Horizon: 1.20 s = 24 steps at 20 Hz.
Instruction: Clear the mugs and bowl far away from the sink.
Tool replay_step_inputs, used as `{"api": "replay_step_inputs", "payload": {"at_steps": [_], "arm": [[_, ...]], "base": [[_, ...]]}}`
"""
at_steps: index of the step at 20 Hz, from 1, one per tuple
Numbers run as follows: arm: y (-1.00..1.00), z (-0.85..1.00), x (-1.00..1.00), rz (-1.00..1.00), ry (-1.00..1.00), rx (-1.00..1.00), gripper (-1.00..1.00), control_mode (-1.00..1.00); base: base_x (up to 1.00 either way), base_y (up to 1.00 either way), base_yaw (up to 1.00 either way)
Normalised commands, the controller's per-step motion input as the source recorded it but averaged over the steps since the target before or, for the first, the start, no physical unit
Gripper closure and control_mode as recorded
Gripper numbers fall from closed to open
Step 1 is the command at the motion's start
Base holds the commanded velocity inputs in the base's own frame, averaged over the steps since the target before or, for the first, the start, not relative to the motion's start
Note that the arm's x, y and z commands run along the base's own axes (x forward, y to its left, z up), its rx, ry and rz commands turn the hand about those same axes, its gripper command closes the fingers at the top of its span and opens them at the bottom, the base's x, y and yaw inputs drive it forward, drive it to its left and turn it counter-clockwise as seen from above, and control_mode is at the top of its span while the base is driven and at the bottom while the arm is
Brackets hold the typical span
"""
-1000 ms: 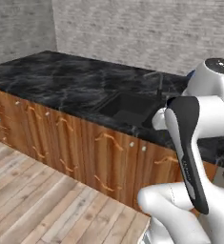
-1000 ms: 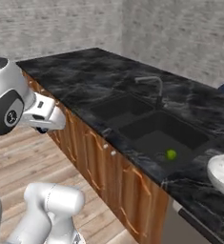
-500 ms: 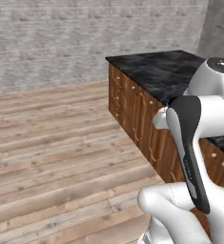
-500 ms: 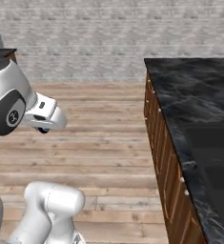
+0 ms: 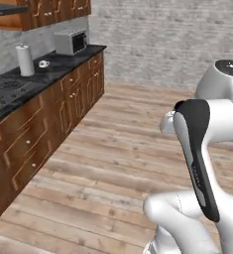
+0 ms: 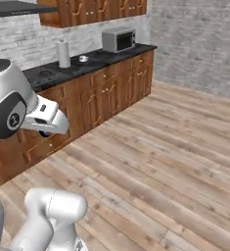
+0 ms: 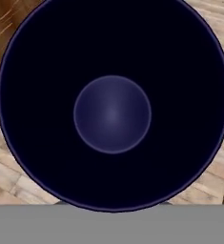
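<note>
A dark navy mug [image 7: 112,114] sits right in front of the hand camera, its round inside and paler bottom facing the lens. It stays with the hand, and my gripper [image 6: 46,132] is shut on it; the fingertips are hidden behind it. In the right base view the white hand is tucked low beside the arm's shoulder, above the wooden floor. The sink and the bowl are out of view.
A black counter [image 5: 19,87] on wooden cabinets [image 6: 111,88] runs along the left wall. On it stand a cooktop [image 5: 1,89], a paper towel roll [image 5: 25,60], a small pale cup [image 5: 43,63] and a microwave [image 5: 72,42]. Open wooden floor [image 6: 165,162] lies ahead.
The whole picture has swung: the base has turned away from the sink counter, across bare floor, to the stove counter. The gripper's hold looks unchanged.
</note>
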Motion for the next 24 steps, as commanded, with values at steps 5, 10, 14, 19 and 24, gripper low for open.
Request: {"api": "replay_step_inputs", "payload": {"at_steps": [5,10,14,19,24], "arm": [[0.00,0.00,0.00,0.00,0.00,0.00,1.00,1.00],[0.00,0.00,0.00,0.00,0.00,0.00,1.00,1.00],[0.00,0.00,0.00,0.00,0.00,0.00,1.00,1.00],[0.00,0.00,0.00,0.00,0.00,0.00,1.00,1.00],[0.00,0.00,0.00,0.00,0.00,0.00,1.00,1.00]], "base": [[0.00,0.06,1.00],[0.04,0.12,0.99],[0.51,0.41,0.80],[0.95,0.45,0.48],[0.99,0.07,0.15]]}}
